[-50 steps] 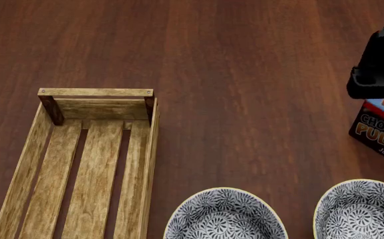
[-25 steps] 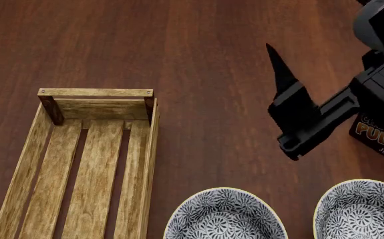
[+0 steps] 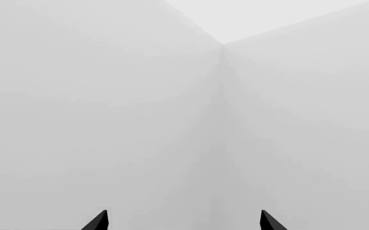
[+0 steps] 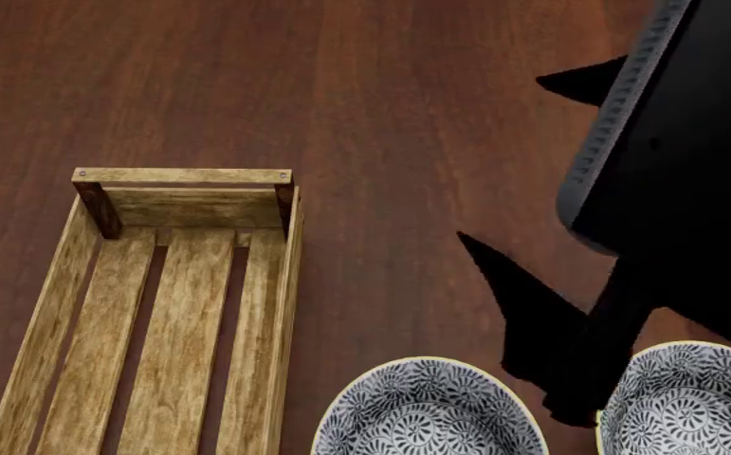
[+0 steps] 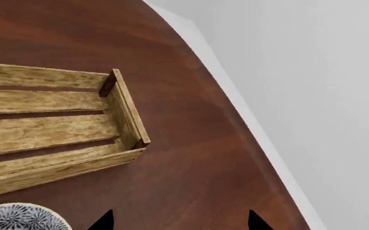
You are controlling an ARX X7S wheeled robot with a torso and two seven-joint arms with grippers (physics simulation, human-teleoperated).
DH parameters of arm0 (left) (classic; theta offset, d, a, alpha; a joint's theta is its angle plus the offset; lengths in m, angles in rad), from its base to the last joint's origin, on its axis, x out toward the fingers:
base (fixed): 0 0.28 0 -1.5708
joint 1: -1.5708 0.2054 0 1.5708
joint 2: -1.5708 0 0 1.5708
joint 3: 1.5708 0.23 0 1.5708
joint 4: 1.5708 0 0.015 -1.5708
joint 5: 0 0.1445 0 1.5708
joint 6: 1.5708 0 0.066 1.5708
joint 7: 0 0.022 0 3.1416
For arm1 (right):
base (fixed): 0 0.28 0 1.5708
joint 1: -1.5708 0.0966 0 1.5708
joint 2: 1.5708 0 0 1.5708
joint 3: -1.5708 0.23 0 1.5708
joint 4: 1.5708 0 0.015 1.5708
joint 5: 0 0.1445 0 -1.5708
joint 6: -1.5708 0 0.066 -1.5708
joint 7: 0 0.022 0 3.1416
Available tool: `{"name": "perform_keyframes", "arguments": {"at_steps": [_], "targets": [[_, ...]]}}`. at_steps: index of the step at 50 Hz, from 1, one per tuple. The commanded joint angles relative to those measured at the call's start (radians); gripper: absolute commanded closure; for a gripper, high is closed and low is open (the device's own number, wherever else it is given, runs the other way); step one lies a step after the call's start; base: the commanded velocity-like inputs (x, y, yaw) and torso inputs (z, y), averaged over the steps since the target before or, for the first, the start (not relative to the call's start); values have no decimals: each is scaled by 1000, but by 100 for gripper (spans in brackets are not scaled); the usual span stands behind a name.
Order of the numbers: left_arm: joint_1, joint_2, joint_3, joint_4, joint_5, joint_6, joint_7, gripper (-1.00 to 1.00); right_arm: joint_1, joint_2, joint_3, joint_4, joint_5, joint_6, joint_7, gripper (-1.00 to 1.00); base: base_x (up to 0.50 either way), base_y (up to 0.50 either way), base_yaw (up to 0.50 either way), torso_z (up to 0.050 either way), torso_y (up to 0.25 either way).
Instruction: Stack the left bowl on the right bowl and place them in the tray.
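Sim room: wood table, blank walls

The tray lies at the left of the table, its long side running from near to far, with nothing in it. To its right at the near edge sit the left bowl and, further right and apart from it, the right bowl, side by side and both on the table outside the tray. The right gripper hangs above the table at the right, over the gap between the two bowls and beyond them, well right of the tray.
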Motion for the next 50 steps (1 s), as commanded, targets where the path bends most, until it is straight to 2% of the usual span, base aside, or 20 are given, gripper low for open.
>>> {"name": "perform_keyframes", "arguments": {"at_steps": [1, 20, 28, 50], "targets": [[0, -7, 20, 0, 12, 12, -8, -100, 4, 63, -113, -21, -77, -100, -179, -100, 0, 0, 0, 0, 0], [0, -22, 24, 0, 11, 19, -18, -100, 39, 38, -274, -22, -236, -189, -355, -100, 0, 0, 0, 0, 0], [0, 20, 28, 0, 23, 25, 10, -100, 13, 32, -314, -27, -268, -202, -358, -100, 0, 0, 0, 0, 0], [0, 23, 63, 0, 47, 44, 6, -100, -76, 39, -344, -59, -234, -258, -345, -100, 0, 0, 0, 0, 0]]}}
